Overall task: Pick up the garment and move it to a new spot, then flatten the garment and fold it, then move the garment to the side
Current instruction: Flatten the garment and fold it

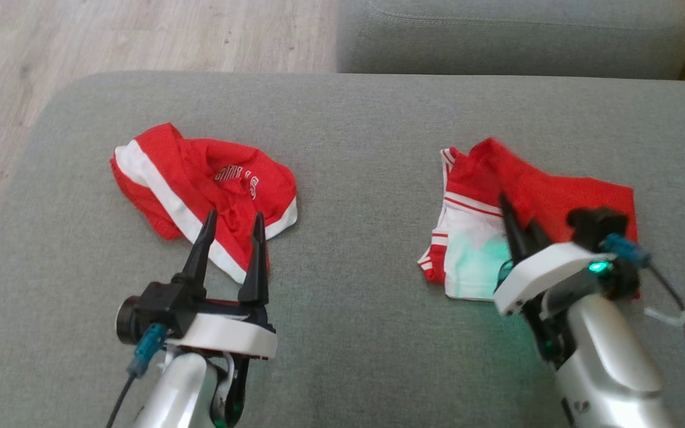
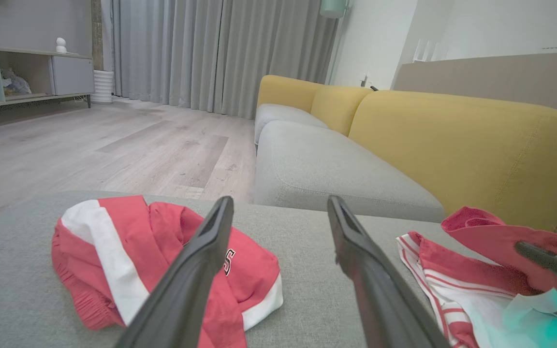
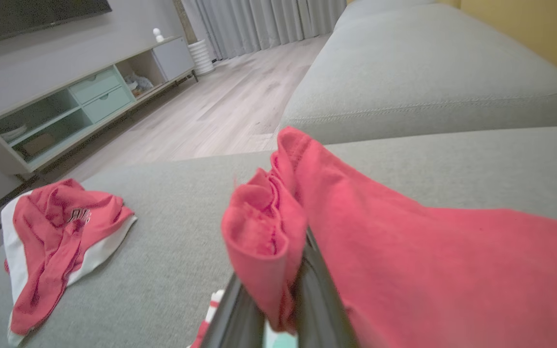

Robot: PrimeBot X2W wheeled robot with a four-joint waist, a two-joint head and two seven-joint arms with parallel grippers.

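Head view: the left hand and the right hand are both over the grey seat cushion. The lettered garment lies left and the striped garment lies right, well apart.
Left wrist view: adds the yellow backrest on the right and grey curtains far off.
Right wrist view: adds a bunched red fold of the striped garment pinched between the fingers and raised off the cushion, and a low cabinet across the floor.
Edges: the cushion's rounded left edge drops to the wooden floor. A narrow gap parts its far edge from a second grey cushion.
Open room: bare cushion between the garments and along the near side.
Striped garment: red body, with a white panel with red stripes on its left side, tinted by green light. It lies on the right half of the cushion.
Left hand: spread wide, empty, fingers at the lettered garment's near edge; contact cannot be told.
Right hand: clamped on the striped garment.
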